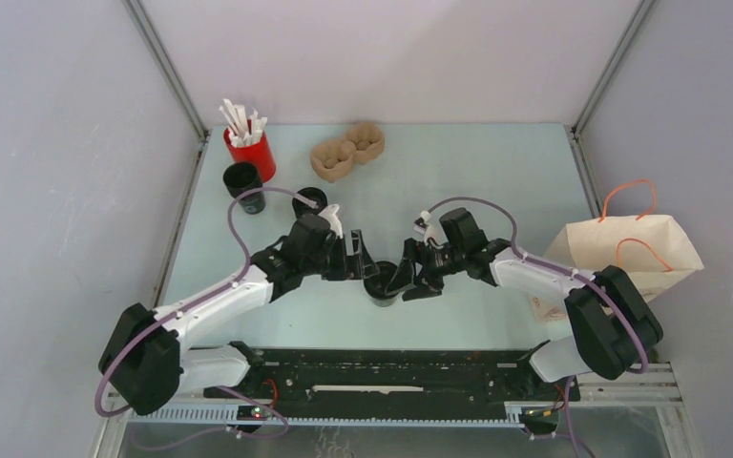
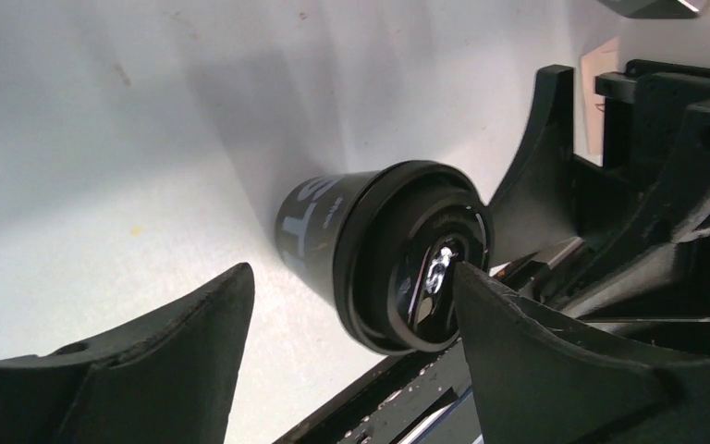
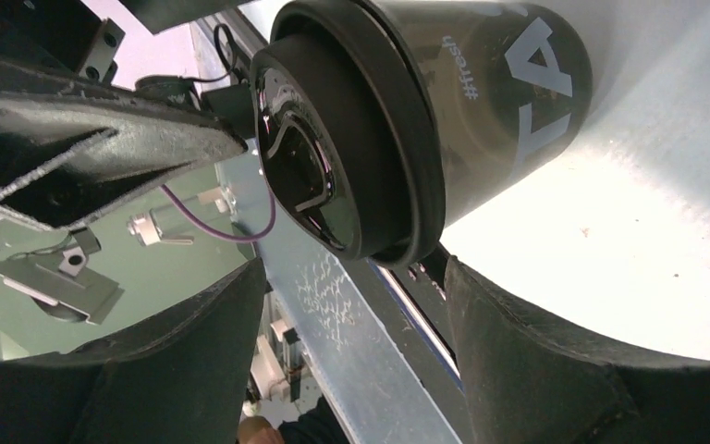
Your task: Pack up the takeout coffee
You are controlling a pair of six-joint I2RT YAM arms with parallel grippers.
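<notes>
The takeout coffee (image 1: pixel 381 284), a small black cup with white lettering and a black lid on it, stands upright at the middle near part of the table. My left gripper (image 1: pixel 363 264) is just left of it and my right gripper (image 1: pixel 408 279) just right of it, both open and empty. In the left wrist view the cup (image 2: pixel 319 227) lies just past my open left gripper (image 2: pixel 351 273), and one fingertip (image 2: pixel 481 296) overlaps the lid's edge. In the right wrist view the cup (image 3: pixel 499 102) sits above my open right gripper (image 3: pixel 353 268), outside the jaws.
A brown paper bag (image 1: pixel 635 250) with orange handles stands at the right edge. At the back left are a red cup of white sticks (image 1: pixel 251 153), an open black cup (image 1: pixel 244 186), a squat black round piece (image 1: pixel 310 200) and a brown pulp cup carrier (image 1: pixel 346 151).
</notes>
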